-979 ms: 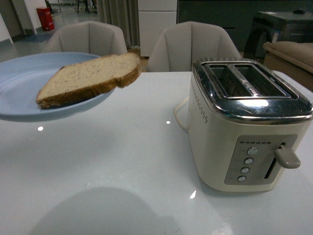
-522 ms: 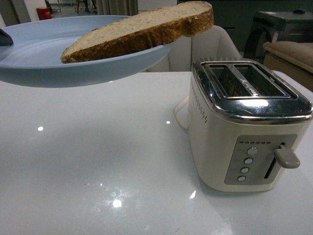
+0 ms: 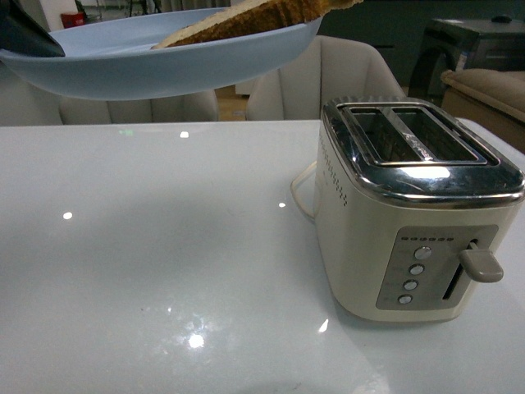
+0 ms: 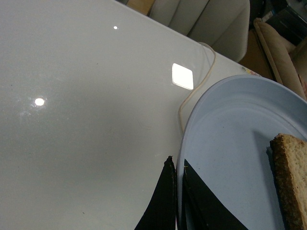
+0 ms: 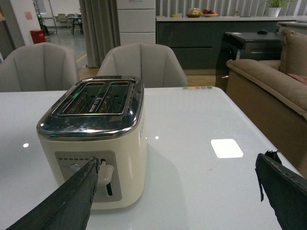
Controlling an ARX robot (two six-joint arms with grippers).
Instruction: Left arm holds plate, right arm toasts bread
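Front view, upper left: the plate (image 3: 164, 66) is hanging above the bench (image 3: 164, 271), carrying the bread (image 3: 246, 18). The left tool (image 4: 176, 168) is clamping its rim; the right tool (image 5: 177, 191) is gaping empty.

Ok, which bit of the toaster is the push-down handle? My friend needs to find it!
Find the big white table, then the cream toaster with a shiny silver top on its right side. On the toaster's near end, the lever sits right of a column of small round buttons; it alone sticks out, a chunky beige knob on a dark slot.
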